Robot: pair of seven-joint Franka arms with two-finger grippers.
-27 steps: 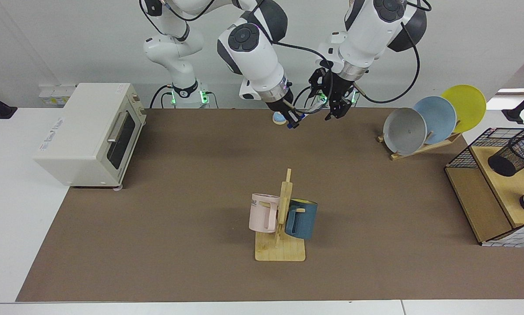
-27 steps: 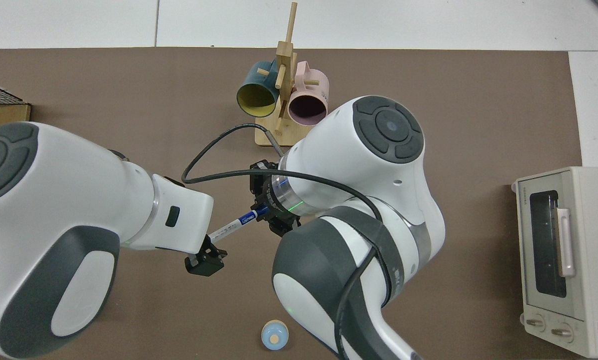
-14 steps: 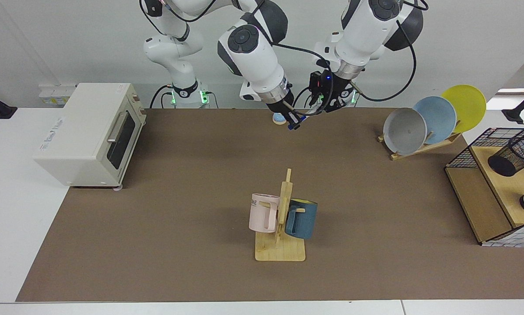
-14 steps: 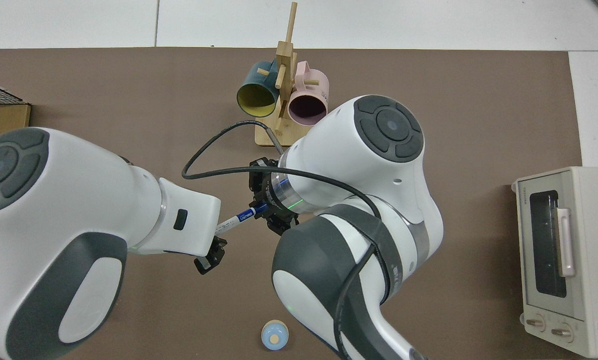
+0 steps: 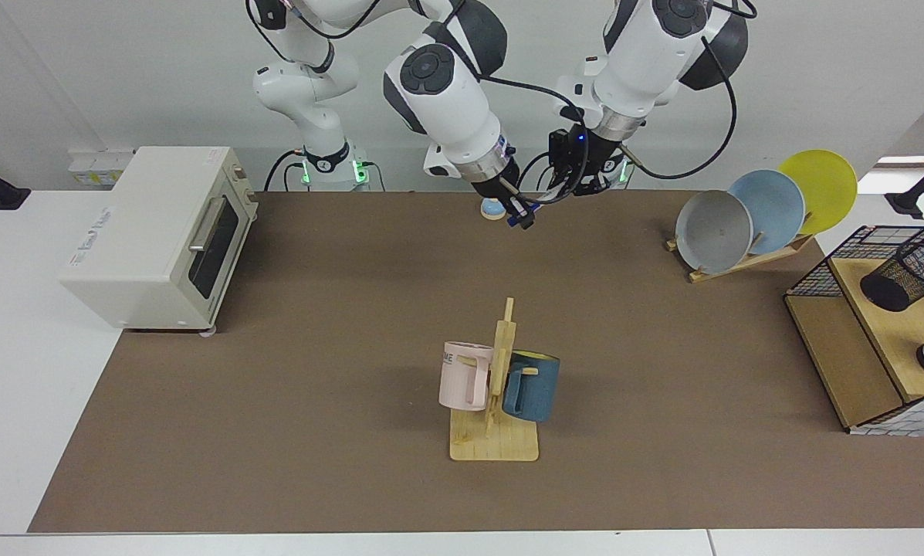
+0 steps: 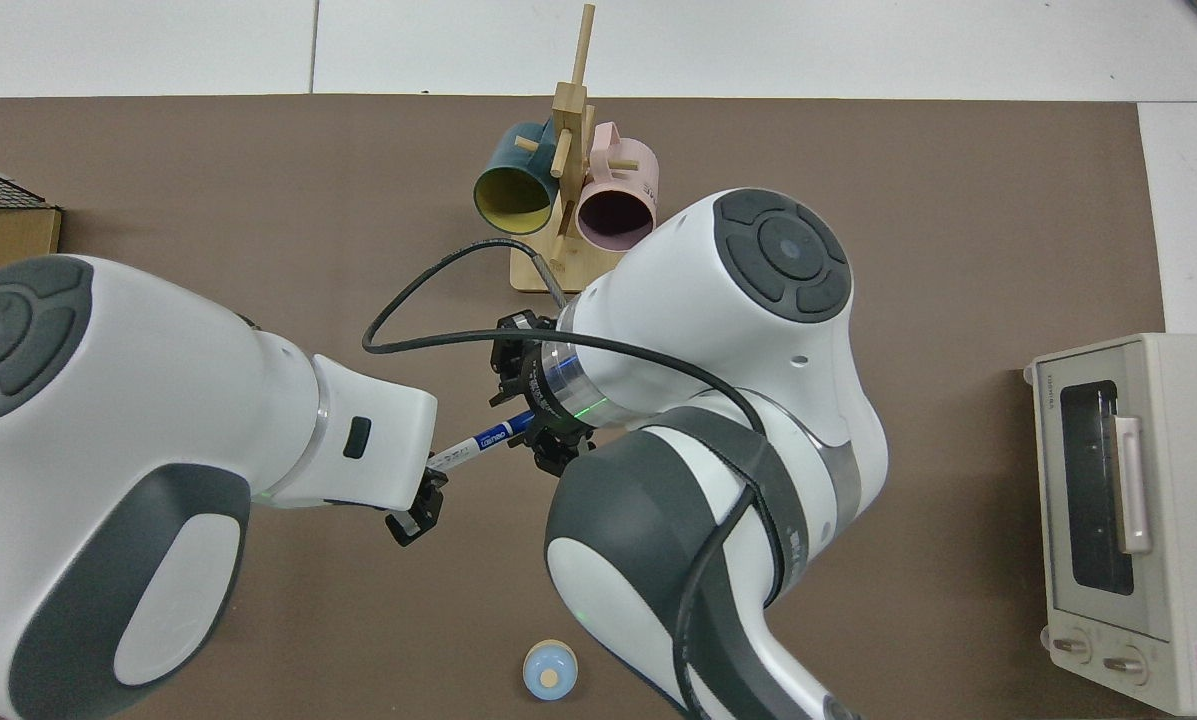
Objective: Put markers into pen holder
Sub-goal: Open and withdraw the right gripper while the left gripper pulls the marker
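— Jaws status, both arms?

— Right gripper (image 5: 521,215): jaws opening on the marker (image 6: 478,441) at its blue end, letting go of it in the air above the table (image 5: 315,347), near the robots' edge. Left gripper (image 6: 416,510): at the marker's white end. Whether it is clamped or released cannot be told.

— Progress?

— Early, by my judgement. The marker is lifted and a hand-over between the arms looks to be the step in hand. No marker shows in the pen holder (image 5: 911,272), well apart on a wooden shelf (image 5: 886,324) of the wire basket (image 5: 855,235).

— Materials?

— Marker: slim, smooth barrel with a printed label. Holder: black wire mesh, cylindrical, with a solid dark base.
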